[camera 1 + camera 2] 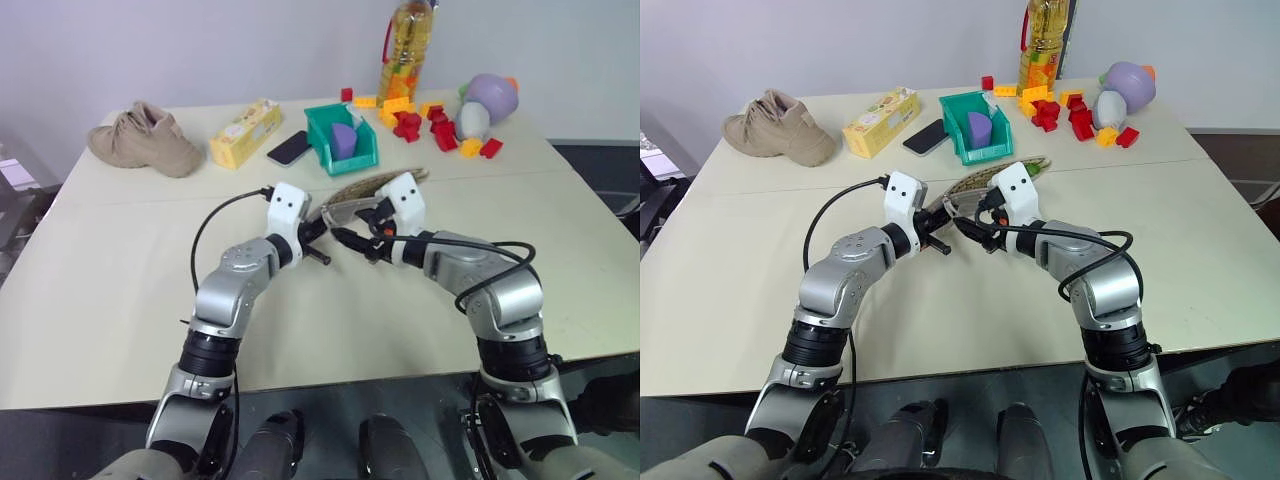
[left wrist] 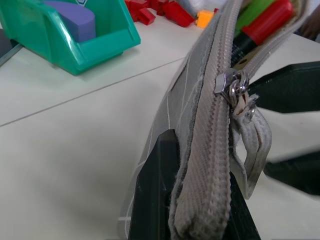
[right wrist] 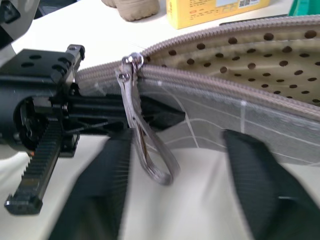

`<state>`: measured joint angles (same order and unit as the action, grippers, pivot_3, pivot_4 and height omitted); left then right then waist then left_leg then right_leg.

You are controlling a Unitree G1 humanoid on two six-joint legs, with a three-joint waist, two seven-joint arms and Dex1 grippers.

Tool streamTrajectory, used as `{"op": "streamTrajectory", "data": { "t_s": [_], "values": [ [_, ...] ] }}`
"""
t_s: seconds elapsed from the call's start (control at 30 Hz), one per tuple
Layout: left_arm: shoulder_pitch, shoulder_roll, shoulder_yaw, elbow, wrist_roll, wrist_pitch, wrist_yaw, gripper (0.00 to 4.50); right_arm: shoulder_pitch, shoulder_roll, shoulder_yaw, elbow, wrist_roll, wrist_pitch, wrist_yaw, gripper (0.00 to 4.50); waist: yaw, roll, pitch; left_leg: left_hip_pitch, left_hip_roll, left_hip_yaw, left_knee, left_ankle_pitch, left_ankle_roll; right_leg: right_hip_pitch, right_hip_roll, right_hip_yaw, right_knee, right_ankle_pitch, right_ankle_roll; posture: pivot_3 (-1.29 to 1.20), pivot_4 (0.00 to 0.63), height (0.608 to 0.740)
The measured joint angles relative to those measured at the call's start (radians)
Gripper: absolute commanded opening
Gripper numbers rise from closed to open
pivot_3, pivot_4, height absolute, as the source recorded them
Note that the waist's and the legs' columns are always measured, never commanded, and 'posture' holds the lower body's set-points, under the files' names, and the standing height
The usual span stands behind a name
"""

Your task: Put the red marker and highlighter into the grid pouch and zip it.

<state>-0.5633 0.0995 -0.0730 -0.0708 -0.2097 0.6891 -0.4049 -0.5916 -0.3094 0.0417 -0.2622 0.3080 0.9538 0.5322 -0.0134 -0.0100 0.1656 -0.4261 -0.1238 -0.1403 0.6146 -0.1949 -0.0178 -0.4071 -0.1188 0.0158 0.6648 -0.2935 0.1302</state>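
The grid pouch (image 1: 362,190) is held up above the middle of the table, its mouth open and the dotted lining (image 3: 250,50) showing. Inside it I see the red marker's cap (image 2: 267,22) and the green highlighter (image 2: 256,7). My left gripper (image 2: 200,170) is shut on the pouch's zipper end. The zipper slider (image 2: 231,84) sits near that end, with its pull tab (image 3: 150,147) hanging down. My right gripper (image 3: 175,145) is open, one finger on each side of the tab, and faces the left gripper (image 3: 45,115).
Behind the pouch stands a green bin (image 1: 340,140) with a purple block in it. A phone (image 1: 289,148), a yellow box (image 1: 245,132) and a shoe (image 1: 145,140) lie to the back left. An oil bottle (image 1: 406,50), red and yellow blocks (image 1: 430,125) and a plush toy (image 1: 485,100) are at the back right.
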Motion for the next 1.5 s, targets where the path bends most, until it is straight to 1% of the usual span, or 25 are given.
{"op": "streamTrajectory", "data": {
  "t_s": [0.03, 0.07, 0.1, 0.43, 0.5, 0.6, 0.83, 0.93, 1.0, 1.07, 1.1, 1.17, 1.23, 1.4, 1.5],
  "values": [
    [0.003, -0.003, 0.0, -0.005, 0.0, 0.002, 0.003, 0.0, -0.001, 0.0, 0.003, 0.003, 0.002, 0.0, 0.0, 1.07, 0.0, 0.0, 0.0, 0.0, 0.0, 0.0, 0.0, 0.0, 0.0, 0.0, 0.0, 0.0, 0.0, 0.0, 0.0, 0.0, 0.15, 0.74],
    [0.005, -0.003, 0.0, -0.008, -0.001, 0.003, 0.006, 0.0, -0.002, -0.001, 0.009, 0.006, 0.003, -0.001, 0.001, 0.49, 0.0, 0.0, 0.0, 0.0, 0.0, 0.0, 0.0, 0.0, 0.0, 0.0, 0.0, 0.0, 0.0, 0.0, 0.0, 0.0, 0.15, 0.74],
    [0.006, -0.003, 0.0, -0.01, -0.001, 0.003, 0.009, 0.0, -0.003, -0.001, 0.013, 0.01, 0.006, -0.001, 0.002, 0.09, 0.0, 0.0, 0.0, 0.0, 0.0, 0.0, 0.0, 0.0, 0.0, 0.0, 0.0, 0.0, 0.0, 0.0, 0.0, 0.0, 0.15, 0.74],
    [0.01, 0.003, 0.002, -0.011, -0.016, -0.001, 0.028, 0.0, -0.011, -0.035, 0.023, 0.011, 0.023, -0.005, 0.006, 0.09, 0.0, 0.0, 0.0, 0.0, 0.0, 0.0, 0.0, 0.0, 0.001, 0.0, 0.0, 0.0, 0.0, 0.0, 0.0, 0.0, 0.15, 0.74],
    [0.01, 0.02, 0.002, -0.01, -0.014, -0.016, 0.029, 0.0, -0.013, -0.069, 0.019, 0.006, 0.03, -0.006, 0.015, 0.09, 0.0, 0.0, 0.0, 0.0, 0.0, 0.0, 0.0, 0.0, 0.001, 0.0, 0.0, 0.0, 0.0, 0.0, 0.0, 0.0, 0.15, 0.74],
    [0.014, 0.072, 0.008, -0.005, 0.001, -0.053, 0.02, 0.0, -0.041, -0.133, -0.022, 0.001, 0.035, -0.007, 0.026, 0.09, -0.001, 0.0, 0.0, 0.0, 0.0, 0.0, 0.0, -0.001, 0.001, 0.0, 0.0, 0.0, 0.0, 0.0, 0.0, 0.0, 0.15, 0.74],
    [0.04, 0.153, 0.007, 0.018, 0.027, -0.157, -0.01, 0.0, -0.084, -0.231, -0.061, 0.006, 0.029, -0.035, 0.032, 0.09, 0.0, 0.0, 0.0, 0.0, 0.0, 0.0, 0.0, -0.002, 0.003, 0.0, 0.0, 0.0, 0.0, 0.0, 0.0, 0.0, 0.15, 0.74],
    [0.047, 0.16, 0.012, 0.024, 0.026, -0.172, -0.011, 0.0, -0.084, -0.251, -0.07, 0.012, 0.033, -0.042, 0.04, 0.09, 0.001, 0.0, 0.0, 0.0, 0.0, 0.0, 0.0, -0.002, 0.003, 0.0, 0.0, 0.0, 0.0, 0.0, 0.0, 0.0, 0.15, 0.74],
    [0.047, 0.148, 0.021, 0.024, 0.014, -0.165, -0.007, 0.0, -0.071, -0.249, -0.065, -0.004, 0.053, -0.04, 0.06, 0.09, 0.001, 0.0, 0.0, 0.0, 0.0, 0.0, 0.0, -0.002, 0.003, 0.0, 0.0, 0.0, -0.001, 0.0, 0.0, 0.0, 0.15, 0.74],
    [0.048, 0.117, 0.051, 0.023, -0.019, -0.14, 0.0, 0.0, -0.036, -0.209, -0.046, -0.04, 0.089, -0.022, 0.073, 0.63, 0.0, 0.0, 0.0, 0.0, 0.001, 0.0, 0.0, -0.002, 0.003, 0.0, 0.0, 0.0, -0.001, 0.0, 0.0, 0.0, 0.15, 0.74],
    [0.048, 0.1, 0.066, 0.02, -0.035, -0.123, 0.01, 0.0, -0.021, -0.172, -0.03, -0.051, 0.102, -0.012, 0.067, 1.02, -0.001, 0.0, 0.0, 0.0, 0.001, 0.0, 0.0, -0.002, 0.003, 0.0, 0.0, 0.0, 0.0, 0.0, 0.0, 0.0, 0.15, 0.74],
    [0.048, 0.071, 0.083, 0.013, -0.061, -0.093, 0.026, 0.0, 0.001, -0.077, 0.02, -0.056, 0.108, 0.002, 0.028, 2.05, -0.002, 0.0, 0.0, 0.0, 0.001, 0.0, 0.0, -0.002, 0.003, 0.0, 0.0, 0.0, 0.0, 0.0, 0.0, 0.0, 0.15, 0.74],
    [0.048, 0.062, 0.082, 0.006, -0.067, -0.079, 0.034, 0.0, 0.004, -0.017, 0.054, -0.056, 0.108, 0.005, -0.009, 3.09, 0.0, 0.0, 0.0, 0.0, 0.0, 0.0, 0.0, -0.001, 0.002, 0.0, 0.0, 0.0, 0.0, 0.0, 0.0, 0.0, 0.15, 0.74],
    [0.051, 0.062, 0.08, -0.014, -0.077, -0.055, 0.038, 0.0, -0.01, 0.059, 0.083, 0.004, 0.074, -0.023, -0.072, 3.09, 0.001, 0.0, 0.0, 0.0, 0.0, 0.0, 0.0, -0.001, 0.002, 0.0, 0.0, 0.0, 0.0, 0.0, 0.0, 0.0, 0.15, 0.74],
    [0.051, 0.058, 0.075, -0.023, -0.08, -0.042, 0.039, 0.0, -0.014, 0.075, 0.1, 0.041, 0.058, -0.044, -0.085, 3.09, 0.0, 0.0, 0.0, 0.0, 0.0, 0.0, 0.0, -0.001, 0.001, 0.0, 0.0, 0.0, 0.0, 0.0, 0.0, 0.0, 0.15, 0.74]
  ]
}}
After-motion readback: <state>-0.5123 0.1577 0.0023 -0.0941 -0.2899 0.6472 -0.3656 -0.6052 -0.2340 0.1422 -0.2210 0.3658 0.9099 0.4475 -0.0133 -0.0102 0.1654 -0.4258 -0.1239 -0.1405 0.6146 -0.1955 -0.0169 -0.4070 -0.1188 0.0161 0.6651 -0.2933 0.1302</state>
